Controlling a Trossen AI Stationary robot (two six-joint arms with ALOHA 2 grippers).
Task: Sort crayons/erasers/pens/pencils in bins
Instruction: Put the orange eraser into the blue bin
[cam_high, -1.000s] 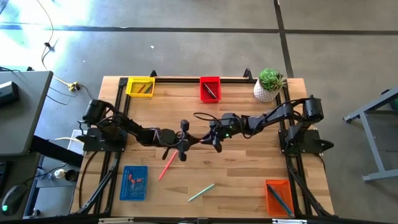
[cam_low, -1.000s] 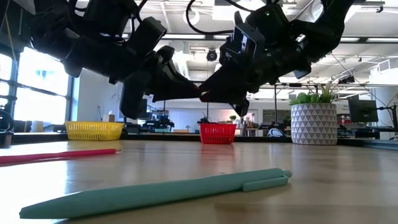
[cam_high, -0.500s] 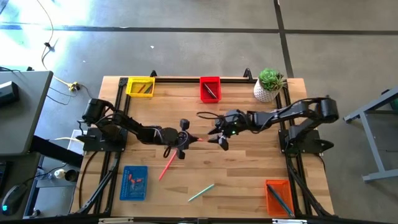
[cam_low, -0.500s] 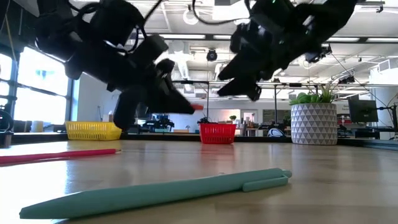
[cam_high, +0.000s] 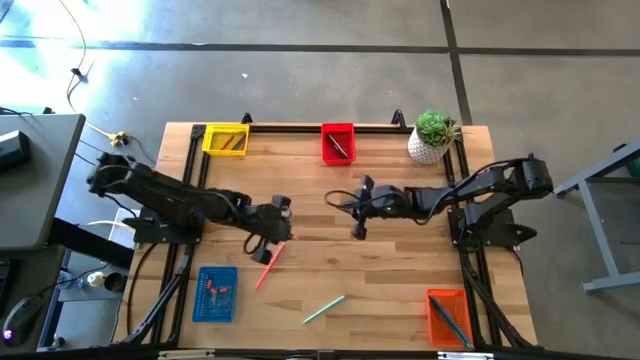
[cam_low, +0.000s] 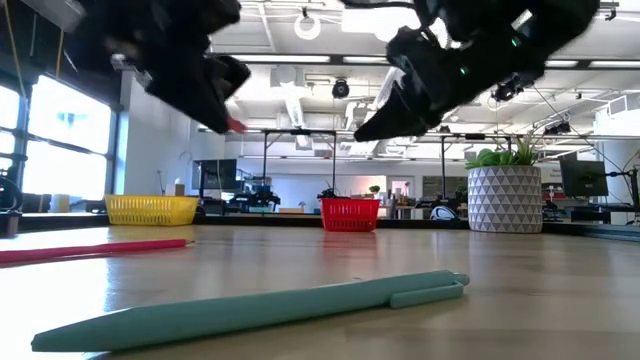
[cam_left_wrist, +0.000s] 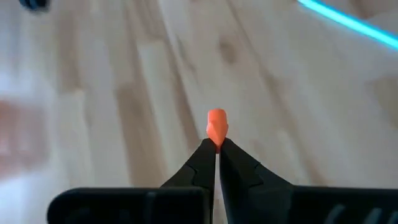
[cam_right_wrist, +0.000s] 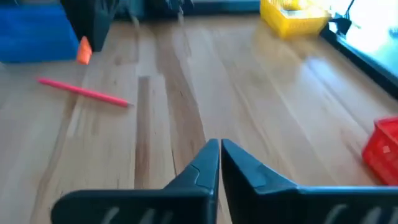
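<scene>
Orange eraser pinched between left gripper (cam_left_wrist: 217, 147) fingertips (protruding beyond)

The left gripper (cam_left_wrist: 216, 148) pinches a small orange eraser (cam_left_wrist: 216, 126) between closed fingertips above the wooden table (cam_left_wrist: 124, 93); a teal pen (cam_left_wrist: 348, 22) lies beyond.

The table (cam_high: 390, 270) is pale planked wood with a smooth, faintly glossy finish; the yellow bin (cam_high: 225, 138) and red bin (cam_high: 337, 143) look like mesh plastic; the teal pen (cam_low: 250, 310) is matt plastic; the plant pot (cam_low: 505, 199) has a faceted, matt white surface.
</scene>
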